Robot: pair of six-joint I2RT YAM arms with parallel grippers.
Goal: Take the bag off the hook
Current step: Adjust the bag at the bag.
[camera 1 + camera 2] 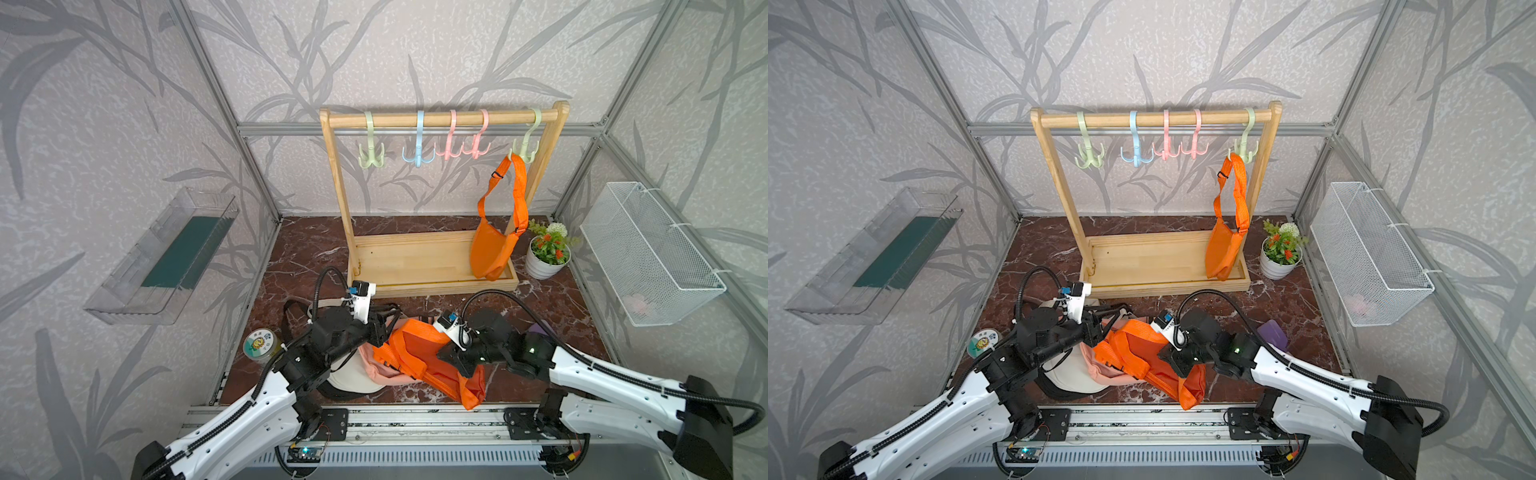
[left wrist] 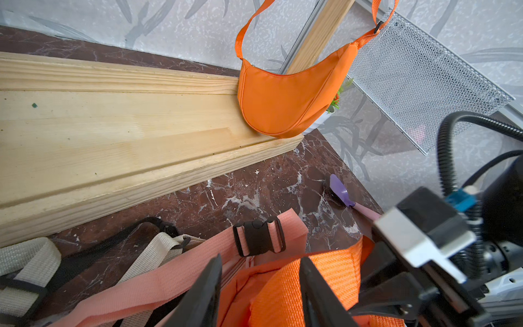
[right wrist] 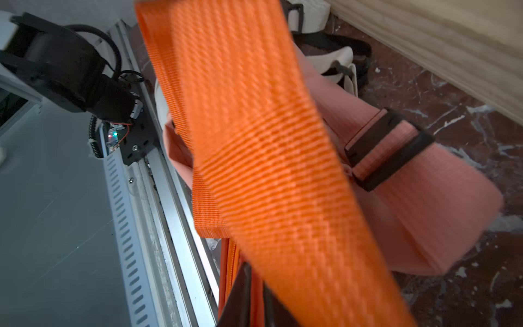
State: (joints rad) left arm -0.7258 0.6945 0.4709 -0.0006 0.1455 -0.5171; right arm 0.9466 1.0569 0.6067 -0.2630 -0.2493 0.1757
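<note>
1. right gripper (image 3: 254, 298) clamped shut on the wide strap (image 3: 254, 127) of the loose orange bag (image 1: 419, 343), low at the front edge of the table (image 1: 552, 307)
2. left gripper (image 2: 260, 291) just beside it, jaws apart, straddling the same orange webbing; can't tell if the pads touch it, view too tight
3. loose orange bag lies on a pink bag (image 1: 376, 368) and a cream bag (image 1: 353, 376), all piled between the two arms; black buckle (image 2: 259, 237) on the pink strap
4. round tin (image 1: 258, 344) by the left arm, purple tool (image 2: 341, 191) by the right arm
5. wooden rack (image 1: 415, 257) behind the pile
6. hanging orange bag (image 1: 492, 249): strap looped on the green hook (image 1: 525, 145) at the rail's right end, body down against the rack's base
7. flower pot (image 1: 544, 262) just right of the rack; wire basket (image 1: 648, 253) on the right wall, clear shelf (image 1: 166, 257) on the left wall
</note>
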